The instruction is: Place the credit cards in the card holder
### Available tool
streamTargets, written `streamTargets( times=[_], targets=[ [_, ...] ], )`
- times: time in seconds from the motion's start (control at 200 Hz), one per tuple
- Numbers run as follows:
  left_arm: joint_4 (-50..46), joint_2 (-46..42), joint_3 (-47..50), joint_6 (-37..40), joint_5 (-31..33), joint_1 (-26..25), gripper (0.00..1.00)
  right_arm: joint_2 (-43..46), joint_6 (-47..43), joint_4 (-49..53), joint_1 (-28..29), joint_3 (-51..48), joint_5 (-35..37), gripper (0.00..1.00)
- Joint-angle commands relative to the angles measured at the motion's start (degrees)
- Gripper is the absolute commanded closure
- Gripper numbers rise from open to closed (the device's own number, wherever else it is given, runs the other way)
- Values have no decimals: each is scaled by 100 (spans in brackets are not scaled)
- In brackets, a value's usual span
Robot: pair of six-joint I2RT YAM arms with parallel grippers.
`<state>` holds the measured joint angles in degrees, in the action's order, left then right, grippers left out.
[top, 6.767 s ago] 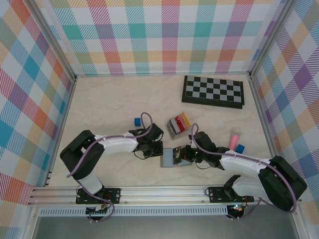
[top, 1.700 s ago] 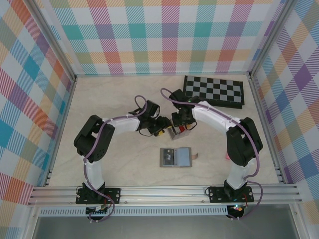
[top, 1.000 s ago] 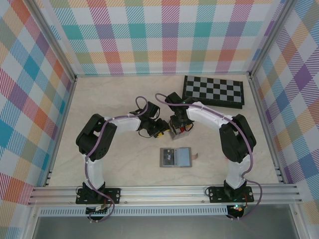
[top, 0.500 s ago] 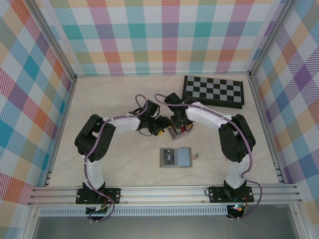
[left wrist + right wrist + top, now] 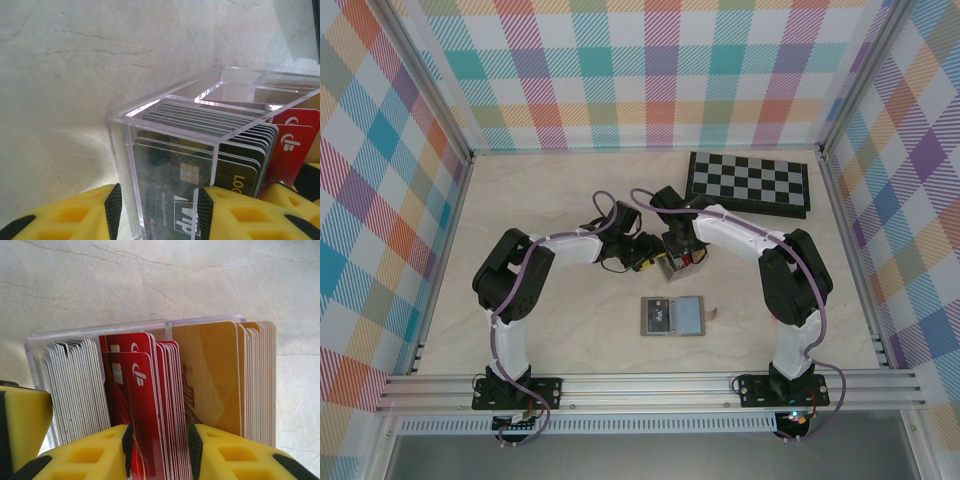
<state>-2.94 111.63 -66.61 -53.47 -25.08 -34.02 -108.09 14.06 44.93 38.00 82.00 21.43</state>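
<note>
The red credit cards [image 5: 142, 390] stand in the clear rack [image 5: 125, 150], my right gripper [image 5: 159, 437] part open over a sheaf of them. My left gripper [image 5: 159, 200] straddles the rack's end; whether it grips I cannot tell. The card holder [image 5: 672, 315] lies open nearer my bases. This looks like the pick: next, closing my right gripper.
</note>
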Motion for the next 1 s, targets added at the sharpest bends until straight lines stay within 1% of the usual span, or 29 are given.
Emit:
streamTargets(
  times=[0.0, 0.08, 0.21, 0.52, 0.675, 0.995],
  targets=[
    [-721, 244, -7, 173, 224, 10, 58, -6, -58, 111, 31, 158, 7, 63],
    [-911, 277, -45, 267, 322, 14, 59, -29, -118, 126, 40, 184, 81, 62],
    [-962, 295, -61, 312, 348, 14, 60, -126, -287, 170, 75, 238, 220, 62],
    [-1022, 295, -98, 351, 361, 9, 62, -360, -457, 259, 164, 299, 532, 64],
    [-1068, 288, -107, 375, 398, 9, 63, -327, -458, 312, 204, 330, 805, 68],
    [-1104, 298, -81, 398, 427, 10, 64, -203, -454, 411, 217, 404, 1049, 68]
  ],
)
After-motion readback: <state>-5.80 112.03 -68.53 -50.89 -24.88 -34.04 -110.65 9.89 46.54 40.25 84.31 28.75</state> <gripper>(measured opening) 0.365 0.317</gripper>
